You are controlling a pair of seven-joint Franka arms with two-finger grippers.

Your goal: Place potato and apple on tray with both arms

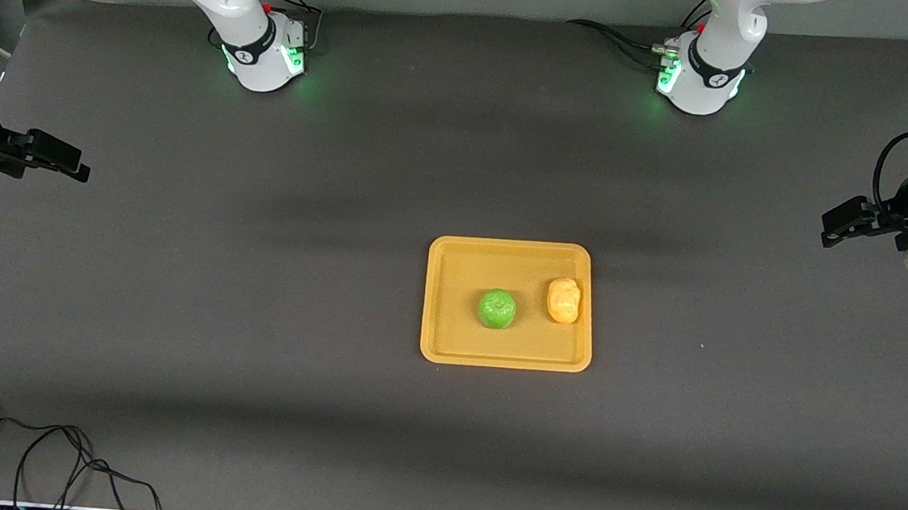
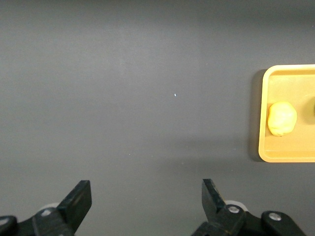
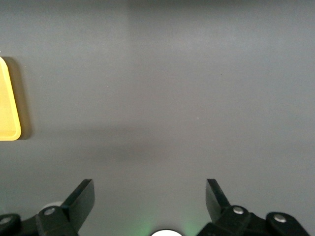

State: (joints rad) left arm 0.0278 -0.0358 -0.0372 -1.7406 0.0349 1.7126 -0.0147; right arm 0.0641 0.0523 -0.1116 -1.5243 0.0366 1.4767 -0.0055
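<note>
The orange-yellow tray lies flat in the middle of the dark table. On it sits the green apple. Beside the apple, toward the left arm's end, the yellow-orange potato rests against the tray's rim. My left gripper hangs open and holds nothing over the table's end, well apart from the tray. Its wrist view shows the left gripper over bare mat, with the potato and the tray at the edge. My right gripper is open over the table's other end. In its own view the right gripper has only a corner of the tray in sight.
The two arm bases stand at the table's edge farthest from the front camera. A loose black cable lies at the nearest edge, toward the right arm's end. Dark mat surrounds the tray on all sides.
</note>
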